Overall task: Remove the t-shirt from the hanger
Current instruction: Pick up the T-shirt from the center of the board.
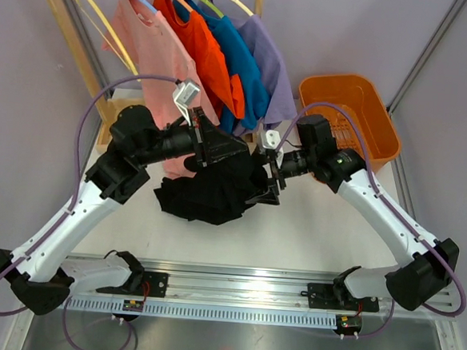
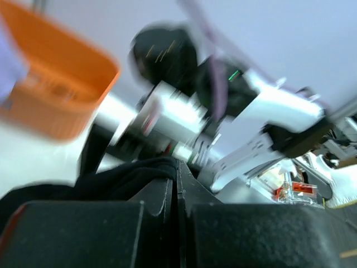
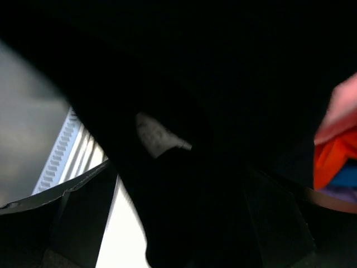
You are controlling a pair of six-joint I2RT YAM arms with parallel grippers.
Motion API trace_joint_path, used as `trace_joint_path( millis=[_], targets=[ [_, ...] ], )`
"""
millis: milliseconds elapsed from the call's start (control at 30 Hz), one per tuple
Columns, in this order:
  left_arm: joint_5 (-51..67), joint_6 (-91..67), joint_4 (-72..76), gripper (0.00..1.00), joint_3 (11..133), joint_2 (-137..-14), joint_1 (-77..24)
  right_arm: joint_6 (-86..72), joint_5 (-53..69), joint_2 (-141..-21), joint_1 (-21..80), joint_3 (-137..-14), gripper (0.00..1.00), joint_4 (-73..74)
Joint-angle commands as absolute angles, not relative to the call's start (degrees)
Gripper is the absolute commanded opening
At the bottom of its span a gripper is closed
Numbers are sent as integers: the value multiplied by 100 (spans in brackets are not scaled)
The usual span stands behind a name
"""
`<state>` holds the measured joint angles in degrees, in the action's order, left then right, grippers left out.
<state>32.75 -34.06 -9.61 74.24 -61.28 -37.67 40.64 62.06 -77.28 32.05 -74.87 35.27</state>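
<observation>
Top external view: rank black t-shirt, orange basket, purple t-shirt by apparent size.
1. black t-shirt and orange basket: look about alike, so no ranking; the shirt is bunched.
2. purple t-shirt: only a strip shows.

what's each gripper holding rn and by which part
The left gripper is shut on the upper edge of the black t-shirt. The right gripper is buried in its right edge; it is open and holds nothing.

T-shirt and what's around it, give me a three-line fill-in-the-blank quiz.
The basket is ___ in colour.
The rack holds ___ shirts.
The left gripper is shut on the t-shirt, whose colour is ___.
Missing words: orange; four; black.
</observation>
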Motion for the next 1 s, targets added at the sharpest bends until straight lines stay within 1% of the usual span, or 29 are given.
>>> trace_joint_path(
  millis=[0, 67, 100, 233, 333, 367, 400, 467, 500, 567, 600, 633, 667, 700, 733, 767, 800, 833, 867, 900, 967],
  targets=[
    [3770, -3313, -475, 0, 8549, -6591, -3963, 2299, 6143, -7699, 3541, -7778, 98, 1823],
    [3805, -3357, -448, 0, 9050, -6985, -4095, 1830, 6222, -7664, 3690, -7735, 99, 1400],
    [3875, -3384, -335, 0, 9436, -7118, -4174, 1297, 6144, -7638, 3735, -7700, 99, 841],
    [3885, -3568, -35, 0, 10080, -7549, -4333, -146, 5837, -7708, 3858, -7638, 99, -438],
    [3815, -3691, 369, 0, 10379, -7716, -4351, -1219, 5915, -7813, 3876, -7646, 92, -1325],
    [3754, -3683, 387, 0, 10415, -7725, -4351, -1474, 5924, -7813, 3867, -7620, 84, -1536],
    [3692, -3657, 422, 0, 10441, -7726, -4351, -1955, 5967, -7822, 3867, -7620, 79, -1973],
    [3578, -3551, 396, 0, 10459, -7699, -4351, -2301, 6029, -7840, 3876, -7672, 59, -2240],
    [3464, -3525, 308, 0, 10450, -7638, -4351, -2442, 6064, -7831, 3876, -7708, 39, -2250],
    [3288, -3332, 142, 0, 10424, -7550, -4351, -2470, 6160, -7753, 3850, -7848, 21, -2189],
    [3070, -3227, -94, 0, 10406, -7428, -4342, -2304, 6213, -7726, 3832, -7918, 4, -1893],
    [2911, -2999, -262, 6, 10389, -7322, -4342, -2129, 6223, -7682, 3780, -7997, 0, -1646],
    [2726, -2858, -438, 11, 10354, -7234, -4342, -1936, 6214, -7586, 3744, -8224, 0, -1339],
    [2307, -2700, -831, 17, 10345, -7138, -4342, -1368, 6144, -7550, 3675, -8392, 0, -492],
    [2077, -2420, -1044, 28, 10336, -6884, -4342, -1049, 6100, -7515, 3587, -8585, 0, -31],
    [1822, -2287, -1237, 50, 10275, -6777, -4342, -767, 6047, -7489, 3360, -8970, 0, 504],
    [1367, -2163, -1570, 62, 10205, -6620, -4342, -338, 6003, -7471, 3192, -9156, 0, 1206],
    [1145, -1953, -1704, 71, 10143, -6340, -4342, -212, 5994, -7471, 3008, -9489, 0, 1456],
    [908, -1882, -1949, 84, 9960, -6172, -4342, -150, 5985, -7445, 2545, -9623, 0, 1711],
    [496, -1820, -2056, 88, 9862, -6013, -4342, -115, 5924, -7444, 2331, -9755, 0, 1801],
    [90, -1670, -2415, 95, 9651, -5593, -4342, -44, 5723, -7488, 1770, -10220, 0, 2133]
  ],
)
